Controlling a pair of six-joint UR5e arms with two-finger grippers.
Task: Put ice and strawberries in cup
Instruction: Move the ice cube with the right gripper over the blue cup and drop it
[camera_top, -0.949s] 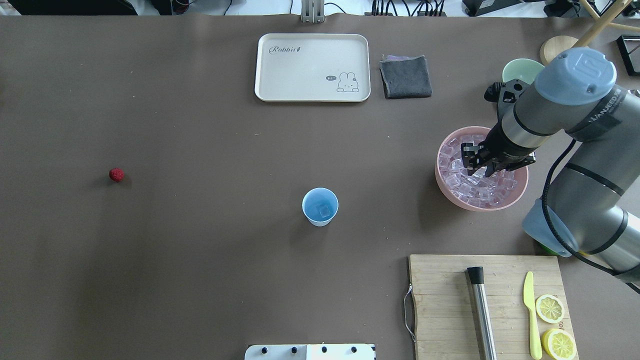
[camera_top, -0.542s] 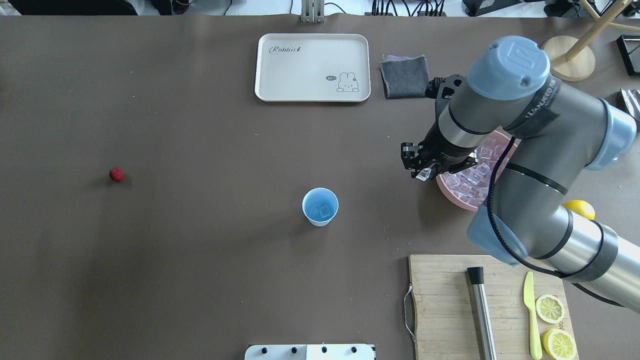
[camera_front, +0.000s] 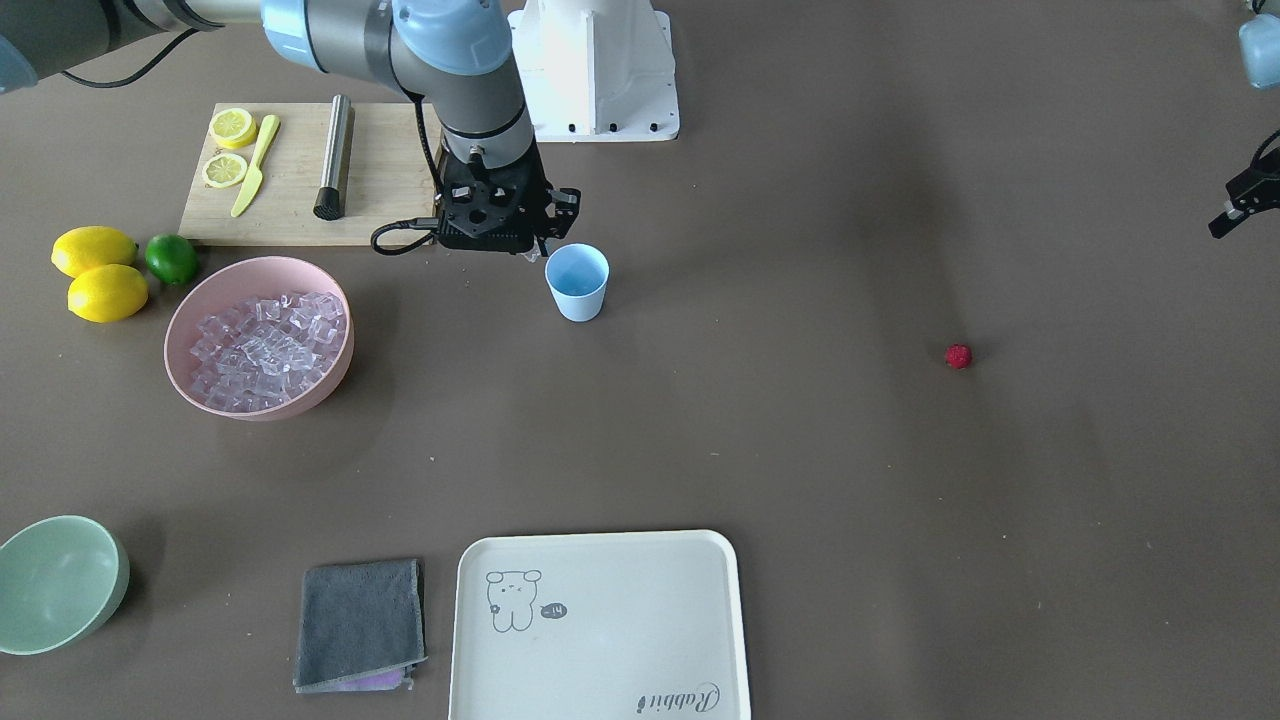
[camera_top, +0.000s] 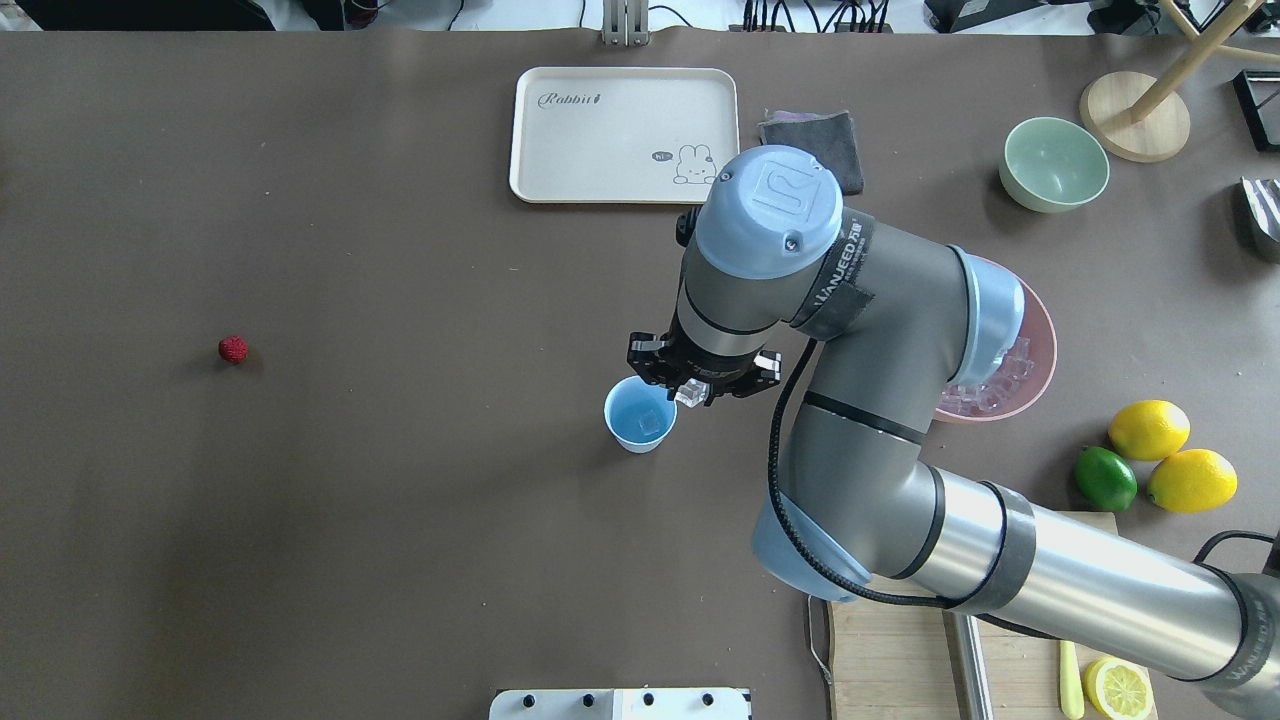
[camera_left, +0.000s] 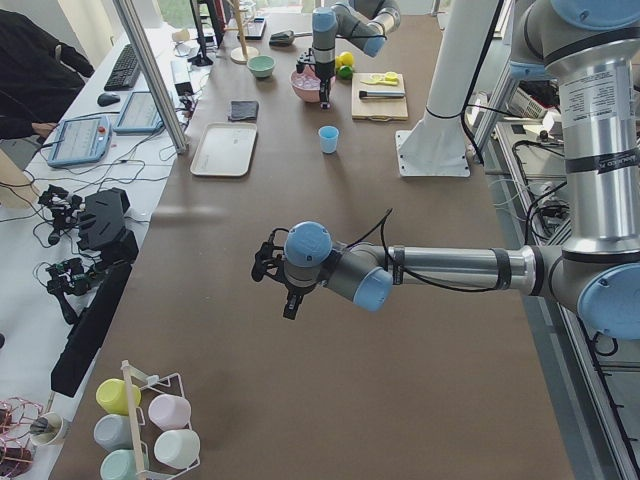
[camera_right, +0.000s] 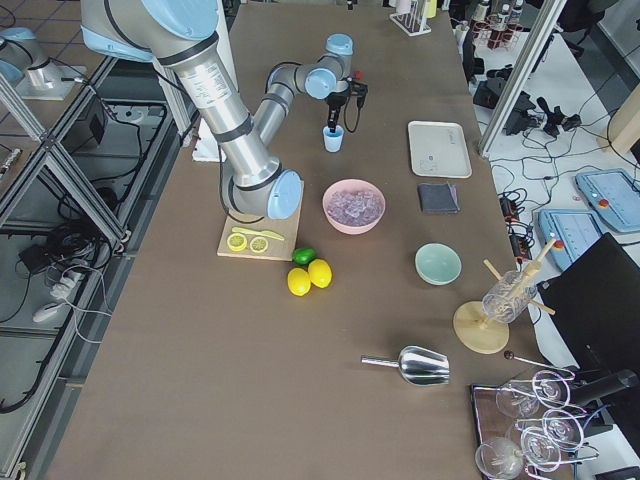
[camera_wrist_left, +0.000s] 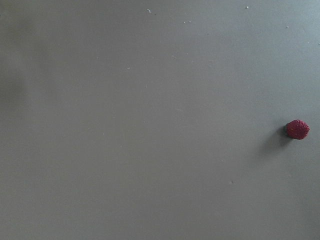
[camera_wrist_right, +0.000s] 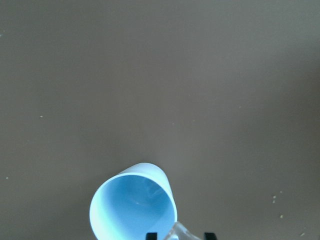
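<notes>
- Right arm (camera_top: 870, 330): reached in toward mid-table, elbow bent, wrist turned straight down.
- Right gripper (camera_top: 690, 393): fingers pointed downward and closed on one ice cube (camera_top: 687, 397).
- Left arm (camera_left: 450, 268): stretched out level, forearm held horizontal.
- Left gripper (camera_left: 287, 300): pointed downward; finger spacing not made out.

Table (camera_top: 400, 500): plain dark brown. Cup (camera_top: 640, 415): plain light blue. Strawberry (camera_top: 233, 349): red. Ice (camera_front: 265, 345): clear, colourless. Bowl (camera_front: 250, 270) under it: pink. Second bowl (camera_top: 1054, 165): pale green. Tray (camera_top: 600, 140): cream, line-drawn rabbit, script lettering. Cloth (camera_front: 360, 620): dark grey. Lemons (camera_front: 95, 250): yellow. Lime (camera_front: 172, 258): green.
</notes>
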